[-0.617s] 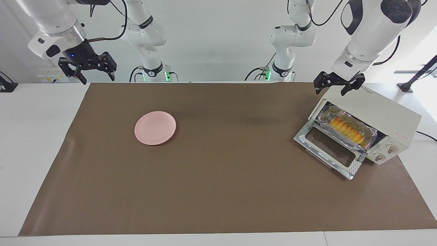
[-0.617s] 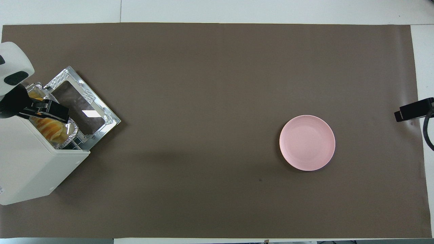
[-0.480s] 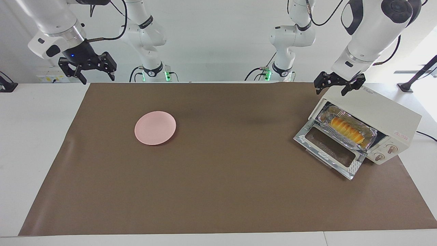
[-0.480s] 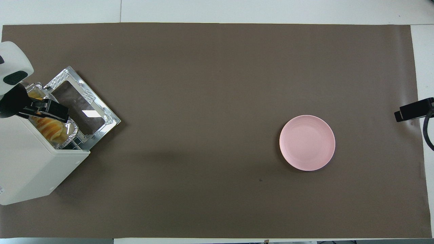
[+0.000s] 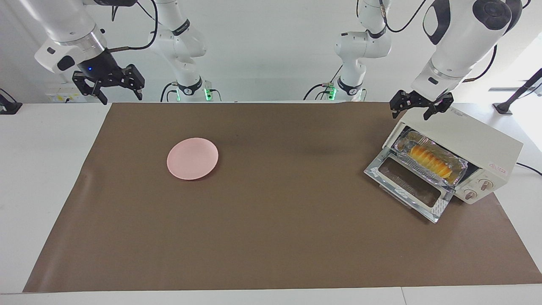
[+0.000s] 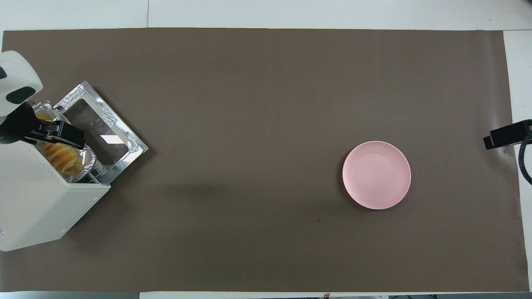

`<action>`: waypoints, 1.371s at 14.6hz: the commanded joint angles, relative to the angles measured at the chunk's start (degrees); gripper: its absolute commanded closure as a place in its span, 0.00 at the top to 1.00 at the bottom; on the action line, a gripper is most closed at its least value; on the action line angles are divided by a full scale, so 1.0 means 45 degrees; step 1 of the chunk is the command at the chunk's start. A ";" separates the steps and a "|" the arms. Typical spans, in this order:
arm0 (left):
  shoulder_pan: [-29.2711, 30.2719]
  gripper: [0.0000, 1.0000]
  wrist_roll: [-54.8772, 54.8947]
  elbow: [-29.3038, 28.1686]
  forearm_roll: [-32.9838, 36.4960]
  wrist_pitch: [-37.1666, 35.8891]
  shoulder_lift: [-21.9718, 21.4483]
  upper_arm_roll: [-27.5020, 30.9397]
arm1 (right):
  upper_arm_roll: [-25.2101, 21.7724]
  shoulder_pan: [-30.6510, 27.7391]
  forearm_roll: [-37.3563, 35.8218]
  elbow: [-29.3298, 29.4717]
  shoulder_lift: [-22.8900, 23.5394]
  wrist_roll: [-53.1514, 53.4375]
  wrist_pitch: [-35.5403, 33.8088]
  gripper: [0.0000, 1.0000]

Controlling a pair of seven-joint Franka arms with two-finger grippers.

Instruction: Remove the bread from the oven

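Observation:
The cream-white oven (image 5: 470,135) stands at the left arm's end of the table with its glass door (image 5: 408,182) dropped open. The bread (image 5: 430,160), golden ridged slices, lies in a crinkled foil tray (image 5: 459,170) inside the oven's mouth. My left gripper (image 5: 410,112) hangs open just above the oven's top, over the corner nearest the robots. In the overhead view the left gripper (image 6: 70,135) covers part of the bread (image 6: 62,160) in the oven (image 6: 37,207). My right gripper (image 5: 120,95) waits open and empty, raised at the right arm's end.
A round pink plate (image 5: 192,158) sits on the brown mat (image 5: 271,237) toward the right arm's end; it also shows in the overhead view (image 6: 376,175). The oven's open door (image 6: 99,128) juts out onto the mat. Only the right gripper's tip (image 6: 505,135) shows overhead.
My left gripper has hardly moved above the oven. The right arm, the bread and the plate have not moved.

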 commanded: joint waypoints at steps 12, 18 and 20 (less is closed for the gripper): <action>0.0772 1.00 -1.0175 -0.3386 0.1145 0.5710 0.0642 0.0140 | 0.0045 -0.0057 -0.0084 -0.0196 -0.0207 -0.0167 -0.0126 1.00; 0.1201 1.00 -1.0906 -0.5047 0.2007 0.7922 0.0917 0.0159 | 0.0045 -0.0057 -0.0084 -0.0196 -0.0207 -0.0186 -0.0126 1.00; 0.1221 0.82 -1.0945 -0.5127 0.2027 0.7982 0.0994 0.0159 | 0.0045 -0.0057 -0.0084 -0.0196 -0.0207 -0.0186 -0.0126 1.00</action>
